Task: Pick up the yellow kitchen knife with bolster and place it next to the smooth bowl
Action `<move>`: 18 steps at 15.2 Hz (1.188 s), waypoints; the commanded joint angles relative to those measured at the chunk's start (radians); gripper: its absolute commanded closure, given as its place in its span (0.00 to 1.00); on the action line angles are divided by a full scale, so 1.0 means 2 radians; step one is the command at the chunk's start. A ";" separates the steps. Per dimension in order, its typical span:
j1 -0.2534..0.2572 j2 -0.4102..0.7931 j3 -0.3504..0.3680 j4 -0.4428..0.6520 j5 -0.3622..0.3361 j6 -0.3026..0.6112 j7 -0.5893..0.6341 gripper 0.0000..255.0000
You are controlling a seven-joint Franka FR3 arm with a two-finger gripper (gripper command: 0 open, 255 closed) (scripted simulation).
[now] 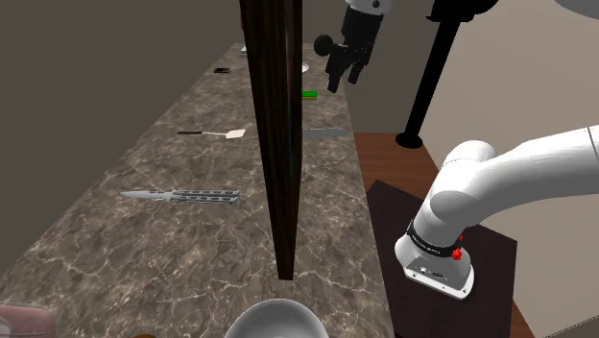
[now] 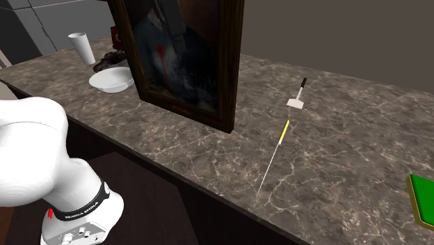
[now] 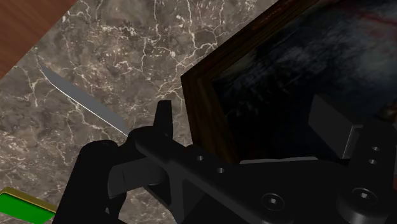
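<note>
The knife (image 2: 275, 150) lies flat on the marble counter (image 2: 348, 132), with a yellow handle and a long thin blade. In the shoulder view its blade (image 1: 324, 132) sticks out past the upright picture frame (image 1: 280, 134), which hides the handle. The smooth white bowl (image 2: 111, 80) sits on the far side of the frame, near the counter's edge (image 1: 276, 321). My gripper (image 1: 344, 77) hangs open, high above the counter and apart from the knife. In the wrist view the fingers (image 3: 164, 121) stand wide apart with nothing between them, the blade (image 3: 76, 98) far below.
A dark wooden picture frame (image 2: 184, 56) stands upright between knife and bowl. A small spatula (image 2: 298, 97) lies just beyond the knife's handle. A butterfly knife (image 1: 182, 196), a green flat object (image 2: 421, 198), a white cup (image 2: 83, 47) and a black post (image 1: 422, 86) are nearby.
</note>
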 commanded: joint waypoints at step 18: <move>0.022 0.258 -0.120 0.026 -0.062 0.152 -0.273 0.00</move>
